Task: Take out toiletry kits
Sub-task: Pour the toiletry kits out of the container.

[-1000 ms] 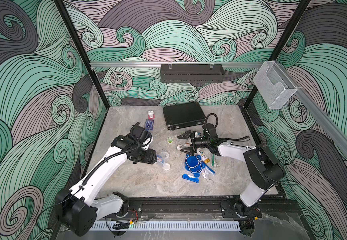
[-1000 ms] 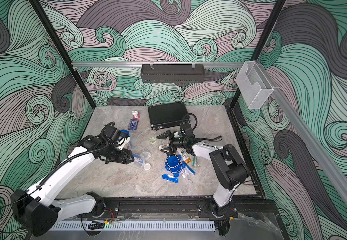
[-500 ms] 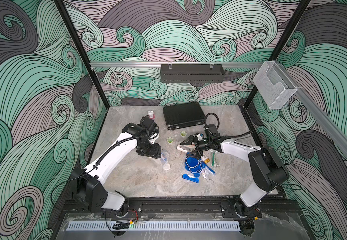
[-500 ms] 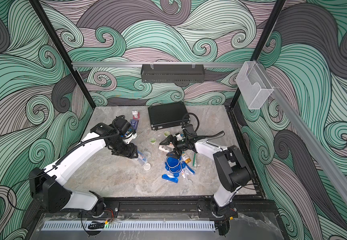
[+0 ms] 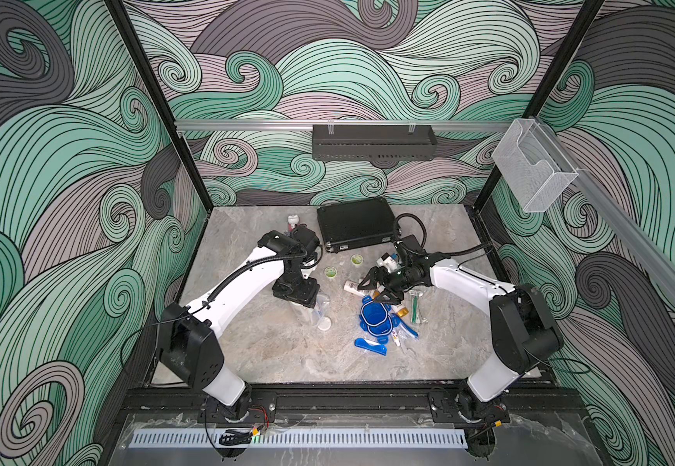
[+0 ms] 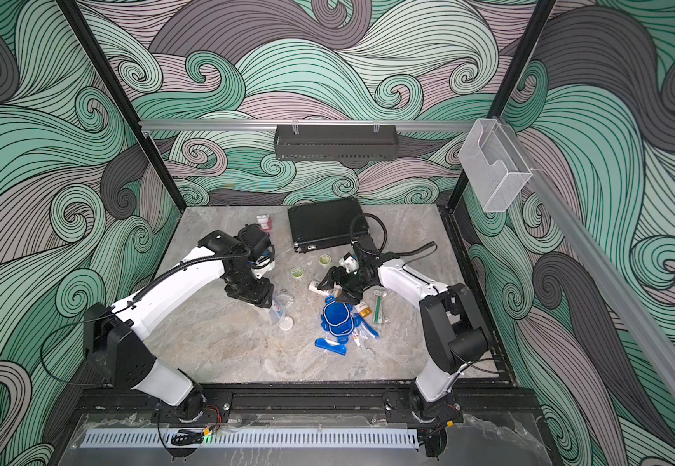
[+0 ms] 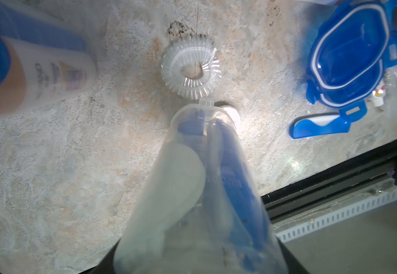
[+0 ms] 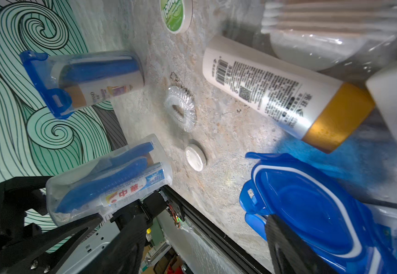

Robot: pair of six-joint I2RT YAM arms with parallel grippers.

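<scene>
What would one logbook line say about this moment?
left gripper: grips lidless tumbler, toothbrush inside | right gripper: open near blue lid | white bottle: lying on table

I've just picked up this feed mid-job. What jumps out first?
The left gripper holds a clear tumbler tipped mouth-down toward the table, with a blue toothbrush and toothpaste inside. To its right, a bright pile of blue lids lies beside a gold-capped bottle, with the open right gripper just above. A black case lies closed at the back.
</scene>
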